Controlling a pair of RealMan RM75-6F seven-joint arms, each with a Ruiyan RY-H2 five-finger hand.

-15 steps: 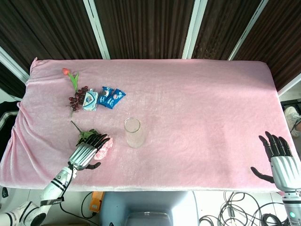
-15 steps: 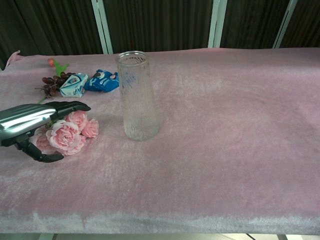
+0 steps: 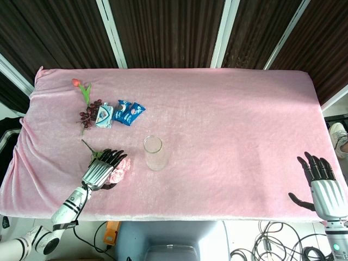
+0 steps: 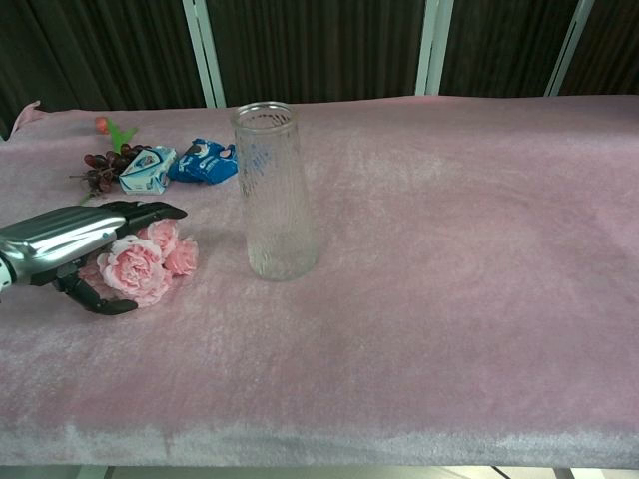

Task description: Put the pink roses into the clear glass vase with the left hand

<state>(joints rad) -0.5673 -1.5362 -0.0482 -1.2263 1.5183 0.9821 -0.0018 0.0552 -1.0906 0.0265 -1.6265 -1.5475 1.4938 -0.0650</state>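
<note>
The pink roses [image 4: 140, 264] lie on the cloth at left of the frame, just beside the upright clear glass vase [image 4: 275, 195]. The left hand [image 4: 75, 239] lies flat over them, fingers extended, thumb beneath, not visibly gripping. The right hand [image 3: 325, 185] rests spread and empty at lower right.

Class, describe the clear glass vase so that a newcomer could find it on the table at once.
On the pink cloth-covered table, look left of centre, toward the near edge. The clear glass vase stands upright and empty, just right of the pink roses under the left hand. It is the only tall, see-through thing there.
</note>
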